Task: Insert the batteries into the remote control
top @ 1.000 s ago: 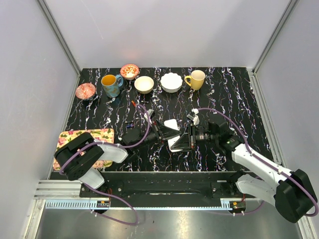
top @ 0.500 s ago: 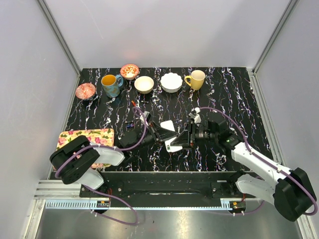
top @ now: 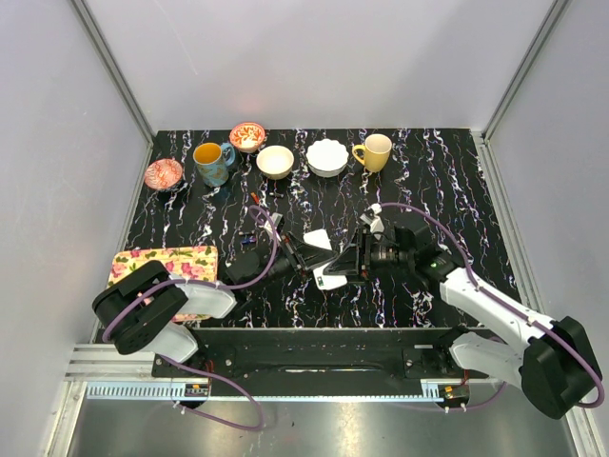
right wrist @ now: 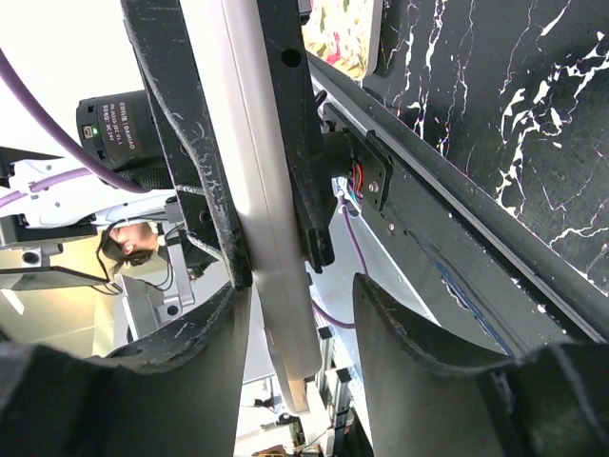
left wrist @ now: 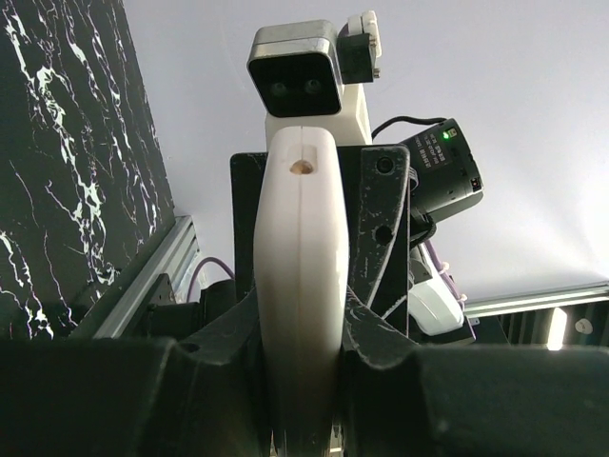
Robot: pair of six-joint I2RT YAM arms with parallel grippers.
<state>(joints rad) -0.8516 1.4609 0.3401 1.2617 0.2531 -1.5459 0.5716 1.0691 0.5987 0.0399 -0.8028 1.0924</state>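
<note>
The small flat white plastic remote control (top: 329, 277) is held over the front middle of the black, white-veined marbled table (top: 457, 190), between the two arms. It is clamped by the left gripper (top: 314, 257), whose jaws are closed on its broad faces about halfway along its length. In the top view a white end is therefore seen on each side of the black fingers. In the left wrist view the remote control (left wrist: 297, 286) is seen edge-on, rising out of the left gripper (left wrist: 297, 333), with a small brownish spot near its far tip.

The right gripper (top: 350, 263) is set against the remote control from the opposite side. In the right wrist view its jaws are parted, with one finger on each side of the slab's (right wrist: 252, 190) lower end. A clear gap is seen between the slab and the finger (right wrist: 419, 362) on the right, so nothing is pinched by it.

Along the back of the table are ranged:
- a red patterned dish (top: 164, 173)
- a blue mug (top: 211, 163)
- a small red patterned bowl (top: 247, 135)
- a cream bowl (top: 275, 161)
- a white scalloped bowl (top: 326, 156)
- a yellow mug (top: 374, 150)

A floral mat (top: 176, 257) lies at the front left.
</note>
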